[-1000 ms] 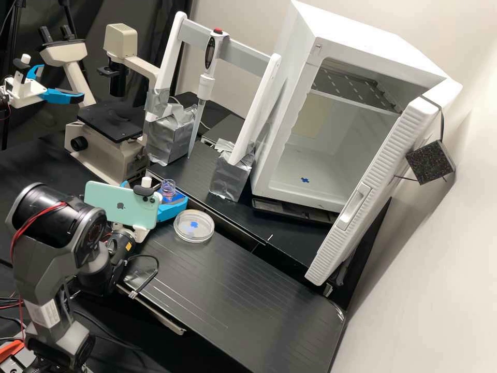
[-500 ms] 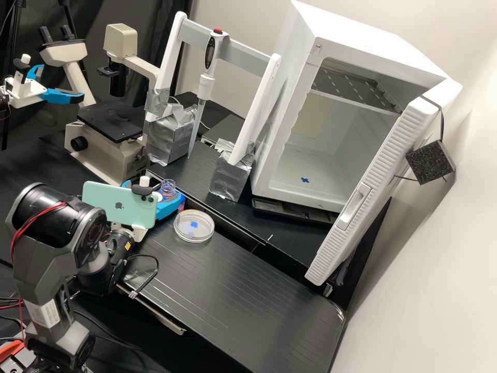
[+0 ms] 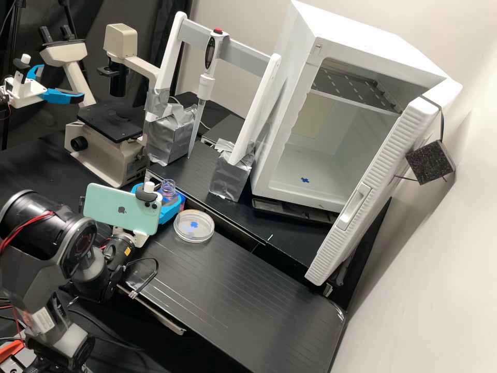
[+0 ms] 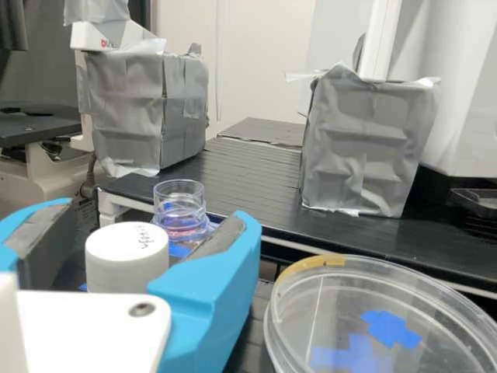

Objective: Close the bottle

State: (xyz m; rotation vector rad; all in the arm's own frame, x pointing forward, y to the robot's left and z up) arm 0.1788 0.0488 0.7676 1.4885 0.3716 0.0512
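"Big white cabinet (image 3: 362,39) over there, door swung open, well beyond the tool (image 4: 158,214)?"

"That's it. The black worktop (image 3: 248,290) runs out to one side of the tool, and there's a microscope (image 3: 106,153) beyond it."

"And the tool itself, has it got hold of anything?"

"Not by my eye. The blue fingers stand apart, with room between them."

"What's that round thing, then?"

"A clear Petri dish (image 3: 194,226), just beside the tool on the worktop. It's the bottle (image 4: 180,210) that matters: clear neck, mouth uncovered, just ahead of the opening between the fingers. I can't make out its lower part."

"So where's its cap?"

"Not that white cylinder (image 4: 126,256) with writing on top; that's part of the tool. I can't tell where the cap is."

"Which step are we watching, d'you think?"

"Lining up, I'd say, before capping. Wherever the cap is, the next move calls for pinching it squarely, centring it over the mouth and turning it down gently."
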